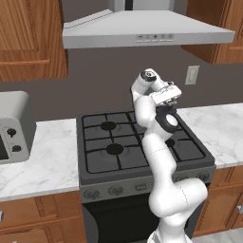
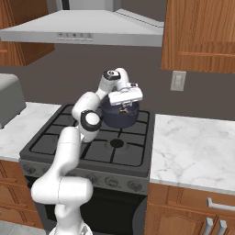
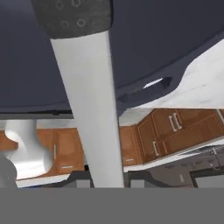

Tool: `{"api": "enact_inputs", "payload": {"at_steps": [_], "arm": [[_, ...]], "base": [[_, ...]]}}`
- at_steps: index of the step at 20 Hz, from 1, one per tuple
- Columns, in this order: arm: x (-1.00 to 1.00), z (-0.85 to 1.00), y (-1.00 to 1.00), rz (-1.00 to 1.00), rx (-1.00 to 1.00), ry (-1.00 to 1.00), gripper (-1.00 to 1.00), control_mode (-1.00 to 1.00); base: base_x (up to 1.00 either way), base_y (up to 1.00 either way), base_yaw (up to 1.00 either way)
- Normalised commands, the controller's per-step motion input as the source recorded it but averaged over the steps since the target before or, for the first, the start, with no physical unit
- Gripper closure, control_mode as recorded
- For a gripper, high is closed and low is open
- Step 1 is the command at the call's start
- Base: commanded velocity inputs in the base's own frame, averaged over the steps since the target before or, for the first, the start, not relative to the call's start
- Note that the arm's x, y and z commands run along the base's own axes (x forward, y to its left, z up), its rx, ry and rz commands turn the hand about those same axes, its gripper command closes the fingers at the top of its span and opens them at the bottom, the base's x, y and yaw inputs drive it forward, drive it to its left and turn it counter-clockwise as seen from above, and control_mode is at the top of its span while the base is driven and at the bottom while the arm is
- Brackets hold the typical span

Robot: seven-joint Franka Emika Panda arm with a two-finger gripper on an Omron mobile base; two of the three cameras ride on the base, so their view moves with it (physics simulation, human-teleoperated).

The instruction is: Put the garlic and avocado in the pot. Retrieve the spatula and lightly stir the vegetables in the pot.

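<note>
The dark blue-grey pot point(image 2: 118, 117) stands on the stove's back right burner. My gripper point(image 2: 125, 108) hangs just over its mouth, pointing down, and shows beside the arm's upper joints point(image 1: 170, 103) from the other side. It is shut on the spatula point(image 3: 92, 109). The spatula's grey length runs away from the hand to a black perforated end point(image 3: 74, 17) inside the pot point(image 3: 166, 39). One of the pot's side handles point(image 3: 144, 89) shows at its rim. The garlic and avocado are mostly hidden from view.
The black gas stove point(image 1: 109, 142) has bare grates on its left and front burners. A grey hood point(image 1: 142, 31) hangs above. Marble counter point(image 2: 193, 147) runs to the right, and a grey appliance point(image 1: 14, 128) sits on the left counter.
</note>
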Motion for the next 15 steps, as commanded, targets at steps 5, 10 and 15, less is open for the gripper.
{"api": "enact_inputs", "payload": {"at_steps": [5, 10, 15], "arm": [[0.00, 0.00, -0.06, -0.19, 0.00, 0.06, 1.00, -1.00], [0.00, 0.00, 0.00, -0.15, 0.00, 0.11, 1.00, -1.00], [0.00, 0.00, 0.11, -0.14, 0.00, 0.10, 1.00, -1.00]], "base": [[0.00, 0.00, 0.00], [0.00, 0.00, 0.00], [0.00, 0.00, 0.00]]}}
